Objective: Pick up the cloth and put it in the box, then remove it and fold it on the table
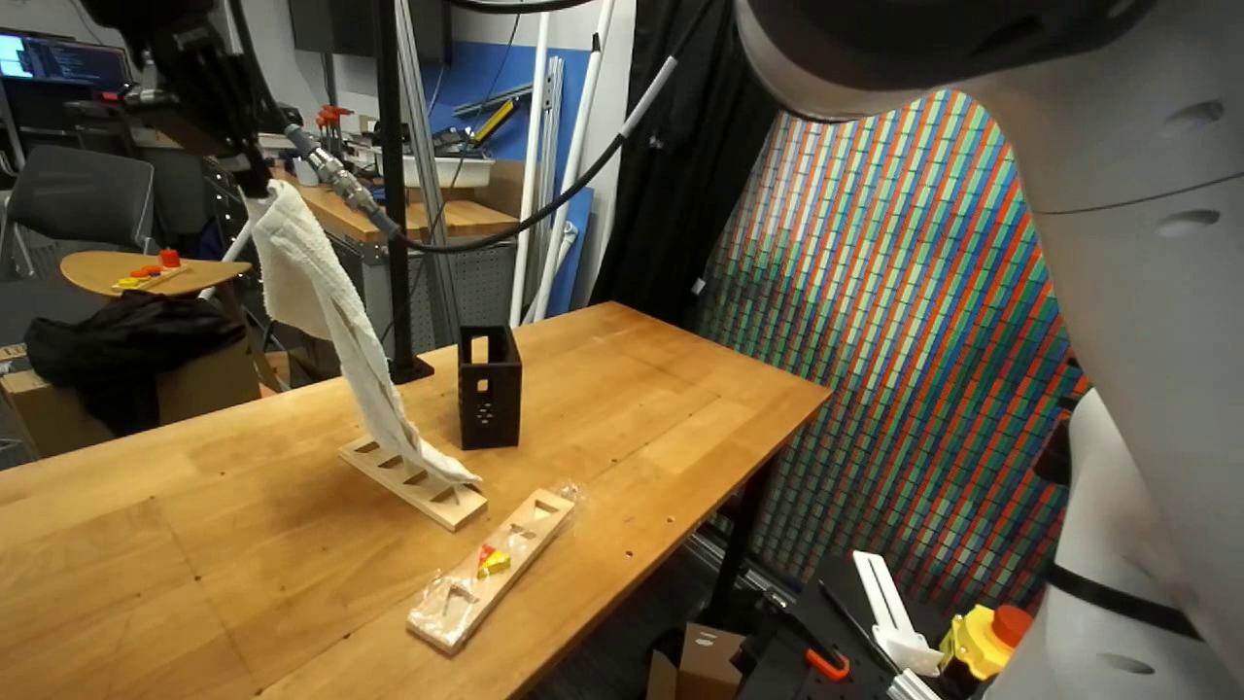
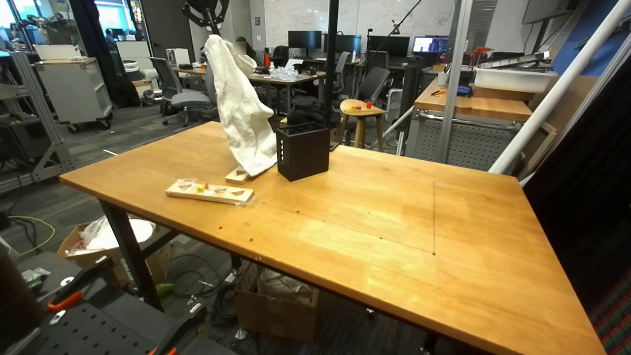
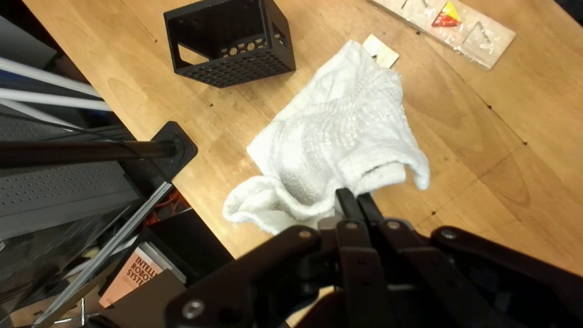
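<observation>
The off-white cloth [image 1: 335, 301] hangs long and creased from my gripper [image 1: 256, 187], its upper end pinched between the fingertips. In the wrist view, the gripper [image 3: 356, 193] has its two fingers nearly together on the cloth [image 3: 332, 118], with loose folds spreading to both sides. The cloth's lower end reaches down to a slotted wooden board; whether it rests on it I cannot tell. The black box [image 1: 491, 394] stands upright on the wooden table [image 2: 384, 266], beside the hanging cloth [image 2: 241, 103] and apart from it in the wrist view. Its open top shows in the wrist view.
A slotted wooden board [image 1: 418, 476] lies partly under the cloth's end. Another board [image 1: 496, 564], in clear wrap with red and yellow pieces, lies nearer the table edge. A black pole [image 1: 391, 194] rises from the table's border near the box. A cable [image 1: 544, 224] loops from the arm.
</observation>
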